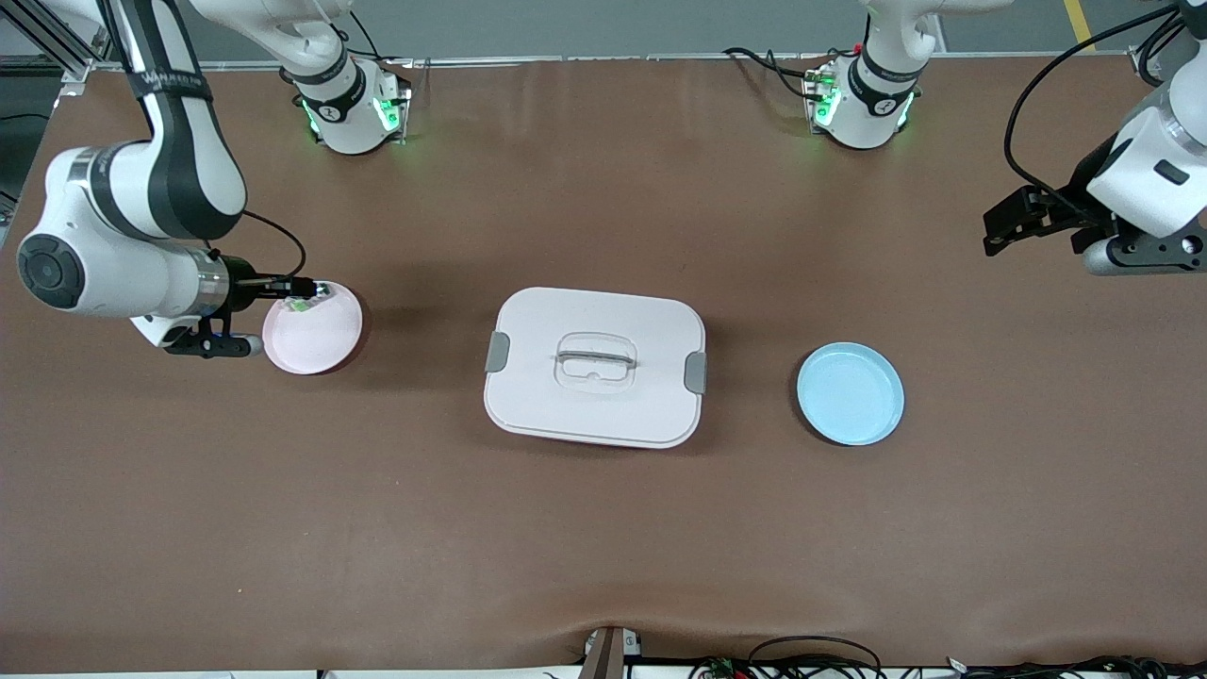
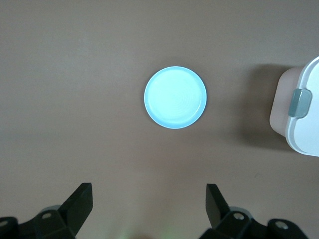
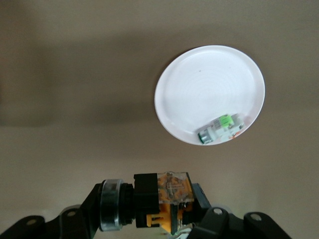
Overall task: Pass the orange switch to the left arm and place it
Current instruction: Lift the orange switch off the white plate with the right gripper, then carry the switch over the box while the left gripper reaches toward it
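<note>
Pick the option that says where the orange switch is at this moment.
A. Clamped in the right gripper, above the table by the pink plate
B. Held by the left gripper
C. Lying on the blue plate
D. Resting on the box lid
A: the right wrist view shows the orange switch clamped in the right gripper, with the pink plate below holding only a green-and-white part.

Brown matte table (image 1: 603, 528) fills nearly the whole front view, surface faintly mottled, soft shadows, even overhead light. Grey floor strip (image 1: 603, 24) runs along the table edge where the bases stand, with a yellow floor line (image 1: 1075, 21) toward the left arm's end. Aluminium frame rails (image 1: 42, 42) at the corner toward the right arm's end. Loose black cables (image 1: 811, 660) lie along the table edge nearest the front camera.
</note>
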Robot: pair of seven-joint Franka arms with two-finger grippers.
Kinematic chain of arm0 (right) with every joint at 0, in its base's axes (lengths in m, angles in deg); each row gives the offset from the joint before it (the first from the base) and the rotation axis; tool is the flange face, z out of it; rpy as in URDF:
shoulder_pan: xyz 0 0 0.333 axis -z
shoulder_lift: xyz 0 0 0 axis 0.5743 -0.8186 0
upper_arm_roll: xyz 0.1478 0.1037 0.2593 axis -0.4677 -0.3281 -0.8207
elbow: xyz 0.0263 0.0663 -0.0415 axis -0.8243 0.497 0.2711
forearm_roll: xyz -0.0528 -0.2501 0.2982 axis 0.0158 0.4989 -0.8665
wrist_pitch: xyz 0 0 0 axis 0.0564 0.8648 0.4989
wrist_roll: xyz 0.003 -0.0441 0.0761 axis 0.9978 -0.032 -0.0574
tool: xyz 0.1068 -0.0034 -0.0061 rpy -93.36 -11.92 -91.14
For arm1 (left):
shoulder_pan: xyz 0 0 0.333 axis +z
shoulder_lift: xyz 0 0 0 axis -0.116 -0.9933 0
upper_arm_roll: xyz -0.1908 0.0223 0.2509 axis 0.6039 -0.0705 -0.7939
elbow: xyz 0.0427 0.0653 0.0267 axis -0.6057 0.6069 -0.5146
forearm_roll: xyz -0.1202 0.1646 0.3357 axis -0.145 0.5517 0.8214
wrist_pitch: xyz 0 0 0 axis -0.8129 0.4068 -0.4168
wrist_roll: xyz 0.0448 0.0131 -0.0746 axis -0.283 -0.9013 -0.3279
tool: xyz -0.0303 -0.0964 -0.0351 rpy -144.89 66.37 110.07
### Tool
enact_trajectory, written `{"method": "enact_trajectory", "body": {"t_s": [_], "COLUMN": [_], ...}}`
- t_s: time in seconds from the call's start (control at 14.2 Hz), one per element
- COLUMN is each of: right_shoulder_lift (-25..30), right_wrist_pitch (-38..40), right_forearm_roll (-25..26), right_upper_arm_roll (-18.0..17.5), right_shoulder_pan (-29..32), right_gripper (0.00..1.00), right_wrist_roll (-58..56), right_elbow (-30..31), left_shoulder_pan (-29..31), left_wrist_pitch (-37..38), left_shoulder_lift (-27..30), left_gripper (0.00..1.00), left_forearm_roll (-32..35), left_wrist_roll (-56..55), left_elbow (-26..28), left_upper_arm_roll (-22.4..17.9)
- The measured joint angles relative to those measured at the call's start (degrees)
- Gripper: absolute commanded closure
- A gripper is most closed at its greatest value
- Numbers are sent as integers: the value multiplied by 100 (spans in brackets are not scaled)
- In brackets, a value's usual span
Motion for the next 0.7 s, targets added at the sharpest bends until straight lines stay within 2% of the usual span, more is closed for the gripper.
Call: {"method": "enact_trajectory", "body": {"t_s": [0.14,0.35,0.7], "right_shoulder_lift": [0,-8,-125], "right_wrist_pitch": [412,880,996], "right_forearm_roll": [-128,-609,-1446], "right_upper_arm_roll": [-20,-31,-46], "right_shoulder_pan": [-346,-747,-1486], "right_gripper": [75,76,76], "right_wrist_roll": [744,1874,3955], "right_elbow": [-477,-1186,-2123], "left_shoulder_pan": [-10,-11,-12], "left_wrist_pitch": [-60,-94,-261], "left_shoulder_lift": [-37,-73,-116], "left_gripper": [0,0,0], "left_forearm_roll": [-126,-473,-839], "left_wrist_roll": [0,0,-2], "left_elbow": [-1,-2,-2], "left_upper_arm_roll": [5,6,7]}}
